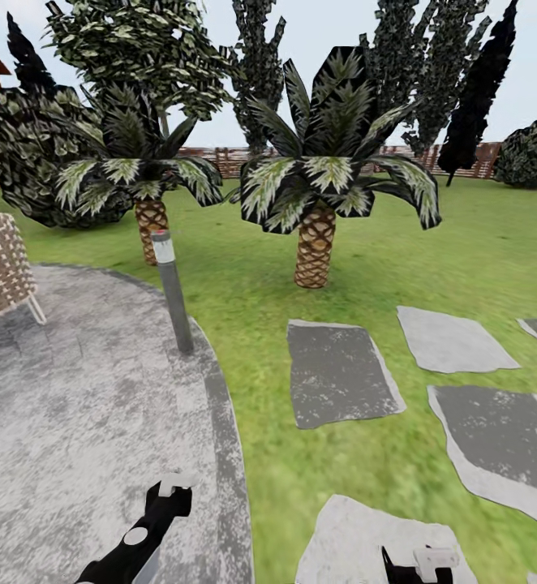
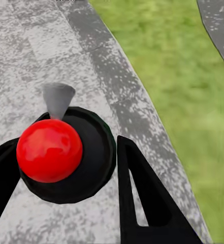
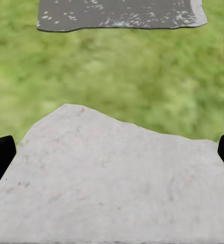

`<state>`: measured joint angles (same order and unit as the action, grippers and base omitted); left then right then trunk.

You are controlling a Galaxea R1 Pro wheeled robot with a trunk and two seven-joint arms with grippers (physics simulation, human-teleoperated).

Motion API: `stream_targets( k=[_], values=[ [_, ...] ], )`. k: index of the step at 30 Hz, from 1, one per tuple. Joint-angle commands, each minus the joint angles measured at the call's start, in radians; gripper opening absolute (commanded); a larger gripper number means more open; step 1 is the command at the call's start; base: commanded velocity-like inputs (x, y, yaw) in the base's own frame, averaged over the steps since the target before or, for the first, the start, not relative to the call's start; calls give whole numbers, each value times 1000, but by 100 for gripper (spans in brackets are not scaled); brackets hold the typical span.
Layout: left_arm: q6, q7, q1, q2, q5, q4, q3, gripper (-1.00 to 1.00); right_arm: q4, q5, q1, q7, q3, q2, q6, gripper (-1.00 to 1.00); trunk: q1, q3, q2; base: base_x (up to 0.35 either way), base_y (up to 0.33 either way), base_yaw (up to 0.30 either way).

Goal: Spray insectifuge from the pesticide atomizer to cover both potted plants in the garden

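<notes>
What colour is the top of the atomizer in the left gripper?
Glossy red, on a black body: the pesticide atomizer sits between the left gripper fingers, clearest in the left wrist view.

Flat, even daylight covers the lawn (image 1: 244,300), with no visible sun and a pale overcast sky. Shadows are almost absent: the bollard lamp post (image 1: 173,292) casts none on the paving (image 1: 74,389) beside it, and the ground under the palms (image 1: 315,243) beyond that post is only softly darker than the rest. Foliage looks blocky and jagged, with harsh black-and-white patches. Grass nearest the camera smears into blur. In the left wrist view a red cap (image 2: 50,150) carries soft white highlights; grass in both wrist views is blurred.
</notes>
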<state>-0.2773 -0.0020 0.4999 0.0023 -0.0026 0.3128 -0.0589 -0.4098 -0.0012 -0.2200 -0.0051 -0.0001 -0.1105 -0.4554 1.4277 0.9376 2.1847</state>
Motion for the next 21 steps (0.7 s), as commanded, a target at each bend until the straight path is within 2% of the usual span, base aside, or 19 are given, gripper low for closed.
stream_targets(
  k=[1,21],
  values=[
    [-3,0,1,0,0,-1,-2,-100,1,0,-1,-1,0,0,-3,100,0,1,0,0,-269,-266],
    [-4,4,1,0,0,-1,-2,-100,1,0,-1,-1,0,0,-3,100,0,12,0,0,-269,-266]
  ],
)
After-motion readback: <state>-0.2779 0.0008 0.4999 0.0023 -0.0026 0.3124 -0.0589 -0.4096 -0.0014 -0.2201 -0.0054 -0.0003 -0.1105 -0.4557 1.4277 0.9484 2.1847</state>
